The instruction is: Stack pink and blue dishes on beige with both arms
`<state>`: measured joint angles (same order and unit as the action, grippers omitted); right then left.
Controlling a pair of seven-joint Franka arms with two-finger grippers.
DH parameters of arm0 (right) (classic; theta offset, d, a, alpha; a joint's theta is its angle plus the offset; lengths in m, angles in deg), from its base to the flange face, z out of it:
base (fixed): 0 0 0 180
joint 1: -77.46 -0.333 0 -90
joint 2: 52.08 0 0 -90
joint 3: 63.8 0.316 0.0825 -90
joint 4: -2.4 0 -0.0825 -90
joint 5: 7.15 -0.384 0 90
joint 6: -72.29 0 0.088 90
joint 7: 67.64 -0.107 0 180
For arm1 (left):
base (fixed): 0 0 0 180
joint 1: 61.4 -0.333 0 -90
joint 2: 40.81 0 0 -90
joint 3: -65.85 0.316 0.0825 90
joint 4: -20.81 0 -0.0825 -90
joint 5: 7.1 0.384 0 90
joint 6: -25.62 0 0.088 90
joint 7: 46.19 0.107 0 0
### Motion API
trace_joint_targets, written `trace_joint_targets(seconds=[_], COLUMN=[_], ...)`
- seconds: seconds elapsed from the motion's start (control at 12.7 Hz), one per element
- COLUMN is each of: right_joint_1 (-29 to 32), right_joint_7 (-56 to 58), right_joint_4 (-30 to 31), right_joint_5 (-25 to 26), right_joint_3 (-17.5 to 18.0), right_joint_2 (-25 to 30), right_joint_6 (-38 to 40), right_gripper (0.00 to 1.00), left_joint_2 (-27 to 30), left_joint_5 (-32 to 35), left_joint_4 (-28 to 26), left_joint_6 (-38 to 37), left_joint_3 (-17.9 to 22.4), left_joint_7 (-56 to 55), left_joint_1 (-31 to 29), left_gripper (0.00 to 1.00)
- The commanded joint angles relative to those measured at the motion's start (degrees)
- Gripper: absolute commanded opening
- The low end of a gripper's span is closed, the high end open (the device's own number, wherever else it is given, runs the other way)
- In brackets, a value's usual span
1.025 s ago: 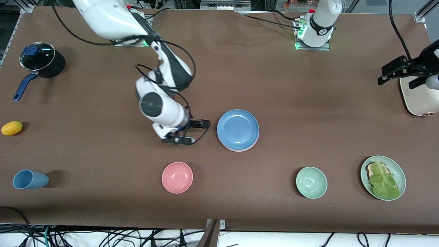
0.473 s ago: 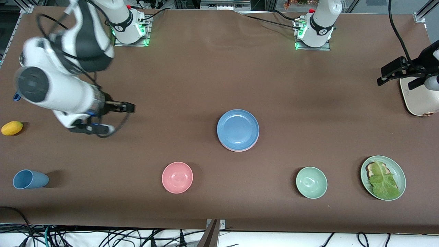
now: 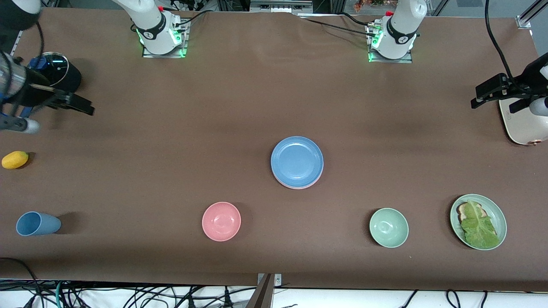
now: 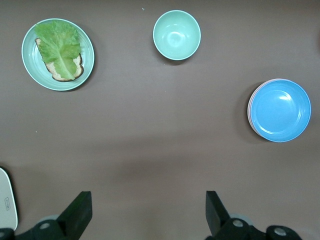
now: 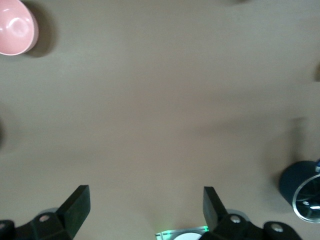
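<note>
From the front view you see the blue plate [image 3: 296,161] lying on top of a stack near the middle of the table [image 3: 239,107], with a thin pink rim [image 3: 299,187] showing under its edge nearest the camera. That rim is the pink plate; the beige plate is hidden beneath, so you cannot confirm it from here. The stack sits square, which suggests the job is done and both arms are clear of it. The right gripper [image 3: 64,102] hangs over the table's edge at the right arm's end, beside the black pot [image 3: 53,79], with nothing between its fingers. The left gripper [image 3: 498,92] hangs over the edge at the left arm's end, by the white appliance [image 3: 524,122], also empty. A second ago the right gripper was low beside the stack; half a second ago it was partway toward its end; now it is still withdrawing. The stack and the left arm have not moved.

In the left wrist view the left gripper's fingers [image 4: 77,212] are spread wide over bare table, and you see the blue plate [image 4: 279,110] well away, along with a green bowl [image 4: 176,35] and the lettuce dish [image 4: 58,54].

In the right wrist view the right gripper's fingers [image 5: 77,205] are likewise spread apart, holding nothing, with the pink bowl [image 5: 16,27] and the pot [image 5: 302,196] at the margins.
</note>
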<state>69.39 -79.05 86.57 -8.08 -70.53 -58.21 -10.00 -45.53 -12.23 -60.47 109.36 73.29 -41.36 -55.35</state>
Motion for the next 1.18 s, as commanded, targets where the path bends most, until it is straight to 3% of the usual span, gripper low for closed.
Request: trace_joint_targets(seconds=[0.0, 0.24, 1.1], right_joint_1=[8.15, 10.45, 10.54], right_joint_7=[0.59, 1.21, 3.58], right_joint_4=[4.33, 7.31, 7.76], right_joint_5=[1.89, 2.07, 2.15], right_joint_3=[8.03, 9.46, 9.37], right_joint_2=[4.36, 6.03, 6.57], right_joint_6=[0.91, -1.81, -3.31], right_gripper=[1.00, 1.00, 1.00], left_joint_2=[0.06, 0.06, 0.06], left_joint_5=[0.65, 0.74, 0.82], left_joint_4=[0.24, 0.33, 0.33], left_joint_6=[0.11, 0.19, 0.28], left_joint_3=[-0.23, -0.23, -0.23], left_joint_7=[0.70, 0.70, 0.70], left_joint_1=[-0.07, 0.28, 0.28], left_gripper=[1.00, 1.00, 1.00])
